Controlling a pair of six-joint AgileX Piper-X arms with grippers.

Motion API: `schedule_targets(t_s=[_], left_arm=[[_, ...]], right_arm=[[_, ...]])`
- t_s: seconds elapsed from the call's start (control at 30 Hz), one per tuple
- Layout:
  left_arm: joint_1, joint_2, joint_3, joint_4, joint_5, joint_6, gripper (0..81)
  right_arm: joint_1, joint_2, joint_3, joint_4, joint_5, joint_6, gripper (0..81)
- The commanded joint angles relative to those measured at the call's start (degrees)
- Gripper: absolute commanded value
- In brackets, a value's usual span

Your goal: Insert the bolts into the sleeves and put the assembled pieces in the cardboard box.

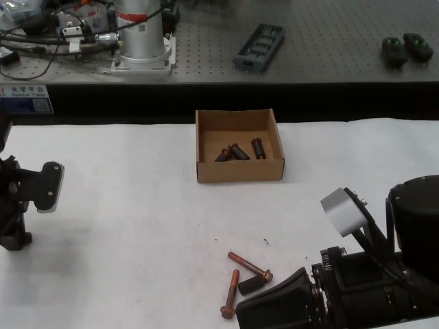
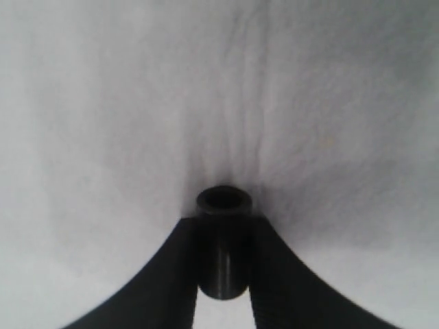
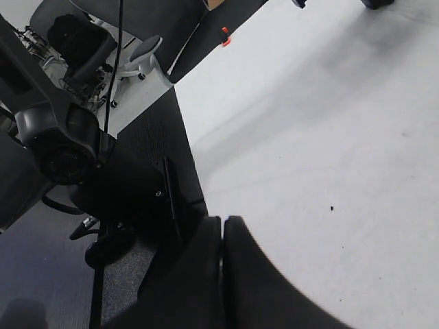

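Gripping a black sleeve (image 2: 223, 269), left end effector (image 2: 224, 223), right end effector (image 3: 223, 223) pinched closed, empty, two bolts (image 1: 248, 266) and a loose sleeve (image 1: 251, 284) on the table (image 1: 123, 240) before the cardboard box (image 1: 239, 168), assembled pieces (image 1: 236, 151) inside it.

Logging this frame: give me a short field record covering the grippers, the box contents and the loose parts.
left gripper: shut on a black sleeve, open end facing the camera
right gripper: shut, nothing between the fingers
cardboard box: open, about three dark assembled pieces inside
loose parts: bolt, second bolt, loose sleeve lying between them
status: unfinished, bolts not yet inserted
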Motion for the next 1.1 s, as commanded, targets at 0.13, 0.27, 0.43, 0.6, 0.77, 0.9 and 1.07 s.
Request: schedule_targets(t_s=[0.13, 0.27, 0.43, 0.6, 0.77, 0.9, 1.07], left_arm=[[-0.2, 0.0, -0.1, 1.3, 11.9, -13.5, 8.9], [-0.2, 0.0, -0.1, 0.8, 20.0, -29.2, 8.9], [-0.2, 0.0, -0.1, 0.9, 27.4, -45.4, 8.3], [-0.2, -1.3, 0.5, 3.4, 40.1, -49.9, 8.3], [-0.2, -6.0, 5.6, -2.9, 47.2, -55.4, 8.3], [-0.6, -11.5, 12.8, -10.8, 51.4, -62.6, 8.3], [-2.7, -18.8, 22.1, -24.0, 51.7, -72.3, 8.3]], right_arm=[[0.2, -0.8, 0.0, -0.5, 0.2, -0.4, 2.2], [0.2, -0.8, 0.0, -0.5, 0.2, -0.4, 2.2], [0.1, -0.8, -0.2, -0.5, 5.4, -0.4, 2.2], [-1.7, -0.5, -2.5, 4.9, 6.5, -0.4, 2.2], [-6.2, 3.1, -6.4, 11.5, 6.6, -1.6, 2.2], [-8.1, 8.1, -9.3, 13.9, 8.9, -2.6, 2.2], [-8.1, 16.5, -14.2, 16.1, 13.8, -3.1, 2.7]])
